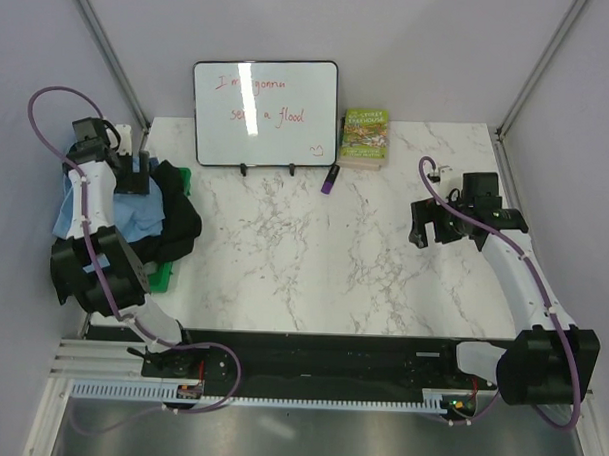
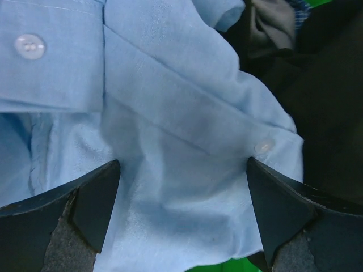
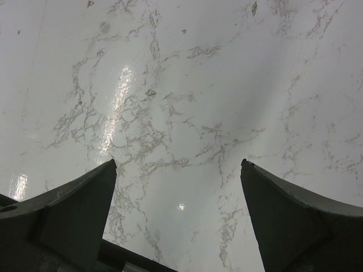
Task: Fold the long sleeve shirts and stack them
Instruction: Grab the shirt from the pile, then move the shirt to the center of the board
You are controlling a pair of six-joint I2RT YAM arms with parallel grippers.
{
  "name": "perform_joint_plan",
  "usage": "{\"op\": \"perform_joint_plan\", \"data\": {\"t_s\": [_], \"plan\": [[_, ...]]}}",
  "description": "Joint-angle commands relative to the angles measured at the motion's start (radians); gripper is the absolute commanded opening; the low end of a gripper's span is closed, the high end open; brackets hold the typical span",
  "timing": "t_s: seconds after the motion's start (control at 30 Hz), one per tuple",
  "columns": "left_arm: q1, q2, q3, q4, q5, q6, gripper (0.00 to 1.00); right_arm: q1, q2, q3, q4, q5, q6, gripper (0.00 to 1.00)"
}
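Observation:
A light blue buttoned shirt [image 1: 135,214] and a black shirt [image 1: 177,219] lie crumpled together in a pile at the table's left edge. My left gripper [image 1: 136,172] hangs over the pile, open, its jaws wide apart on either side of a bunch of blue cloth [image 2: 181,164]; the black shirt [image 2: 329,102] shows at the right of that view. My right gripper [image 1: 423,224] is open and empty above bare marble [image 3: 181,113] on the right side of the table.
A green bin [image 1: 161,273] sits under the pile. A whiteboard [image 1: 265,112] stands at the back, with a green-covered book [image 1: 365,136] and a small purple marker [image 1: 329,179] beside it. The marble table [image 1: 313,258] lies between the arms.

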Motion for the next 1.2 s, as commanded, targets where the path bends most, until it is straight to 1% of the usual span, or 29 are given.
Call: {"op": "perform_joint_plan", "data": {"t_s": [0.0,0.07,0.13,0.17,0.2,0.27,0.3,0.37,0.43,0.47,0.5,0.53,0.57,0.6,0.63,0.67,0.7,0.73,0.77,0.8,0.83,0.87,0.9,0.93,0.97,1.0,1.07,1.1,1.17], "plan": [[0.013,0.052,0.018,0.043,-0.055,0.051,0.99,-0.001,0.001,0.048,-0.005,-0.020,-0.016,0.98],[0.025,0.061,0.011,0.043,-0.039,0.055,0.99,-0.001,0.001,0.050,-0.004,-0.017,-0.016,0.98],[0.044,0.044,0.014,0.029,0.001,0.060,0.73,-0.001,0.001,0.053,-0.007,-0.015,-0.017,0.98],[0.050,0.029,0.020,0.022,0.003,0.052,0.57,-0.001,-0.001,0.053,-0.012,-0.012,-0.019,0.98],[0.056,0.012,0.028,0.014,0.039,0.040,0.30,-0.002,0.001,0.056,-0.013,-0.014,-0.020,0.98],[0.061,-0.063,0.042,-0.011,0.105,0.040,0.02,-0.001,-0.004,0.057,-0.016,-0.017,-0.020,0.98],[0.062,-0.084,0.069,-0.024,0.134,0.043,0.02,-0.002,-0.002,0.057,-0.016,-0.018,-0.020,0.98],[0.056,-0.147,0.121,-0.095,0.237,0.051,0.02,-0.001,-0.004,0.060,-0.015,-0.020,-0.016,0.98],[0.030,-0.192,0.216,-0.162,0.346,0.086,0.02,-0.005,0.001,0.068,-0.015,-0.015,0.001,0.98],[0.003,-0.241,0.244,-0.166,0.345,0.090,0.02,-0.018,0.004,0.073,-0.016,-0.020,0.003,0.98],[-0.084,-0.264,0.288,-0.170,0.334,0.106,0.02,-0.018,0.007,0.074,-0.016,-0.040,0.006,0.98],[-0.140,-0.284,0.312,-0.173,0.295,0.115,0.02,-0.056,0.018,0.080,-0.016,-0.055,0.012,0.98],[-0.199,-0.304,0.357,-0.173,0.275,0.126,0.02,-0.068,0.024,0.082,-0.018,-0.076,0.013,0.98],[-0.331,-0.327,0.385,-0.173,0.253,0.126,0.02,-0.080,0.028,0.083,-0.018,-0.096,0.016,0.98],[-0.393,-0.330,0.417,-0.175,0.218,0.118,0.02,-0.093,0.038,0.086,-0.018,-0.131,0.018,0.98],[-0.460,-0.327,0.498,-0.178,0.213,0.094,0.02,-0.116,0.042,0.086,-0.019,-0.147,0.021,0.98],[-0.558,-0.303,0.548,-0.181,0.216,0.075,0.02,-0.127,0.048,0.089,-0.019,-0.156,0.023,0.98],[-0.602,-0.286,0.601,-0.181,0.225,0.052,0.02,-0.146,0.056,0.093,-0.024,-0.173,0.024,0.98],[-0.638,-0.264,0.723,-0.181,0.236,0.010,0.02,-0.154,0.059,0.094,-0.024,-0.178,0.024,0.98],[-0.713,-0.203,0.791,-0.180,0.259,-0.009,0.02,-0.160,0.061,0.097,-0.024,-0.184,0.027,0.98],[-0.755,-0.175,0.859,-0.176,0.259,-0.027,0.02,-0.177,0.064,0.097,-0.025,-0.195,0.027,0.98],[-0.792,-0.143,0.986,-0.152,0.265,-0.066,0.02,-0.182,0.064,0.097,-0.027,-0.199,0.027,0.98],[-0.859,-0.120,1.034,-0.129,0.286,-0.083,0.02,-0.186,0.064,0.096,-0.027,-0.202,0.027,0.98],[-0.895,-0.094,1.065,-0.092,0.284,-0.101,0.02,-0.197,0.062,0.097,-0.027,-0.202,0.027,0.98],[-0.930,-0.097,1.067,-0.034,0.284,-0.121,0.02,-0.203,0.061,0.096,-0.027,-0.205,0.027,0.98],[-0.994,-0.103,1.055,0.080,0.270,-0.124,0.02,-0.208,0.059,0.094,-0.029,-0.207,0.027,0.98],[-1.056,-0.114,1.031,0.219,0.229,-0.115,0.02,-0.222,0.058,0.093,-0.027,-0.212,0.027,0.98],[-1.099,-0.108,1.034,0.332,0.203,-0.118,0.02,-0.225,0.056,0.091,-0.027,-0.216,0.027,0.98],[-1.131,-0.085,1.041,0.414,0.189,-0.126,0.02,-0.232,0.056,0.090,-0.027,-0.221,0.024,0.98]]}}
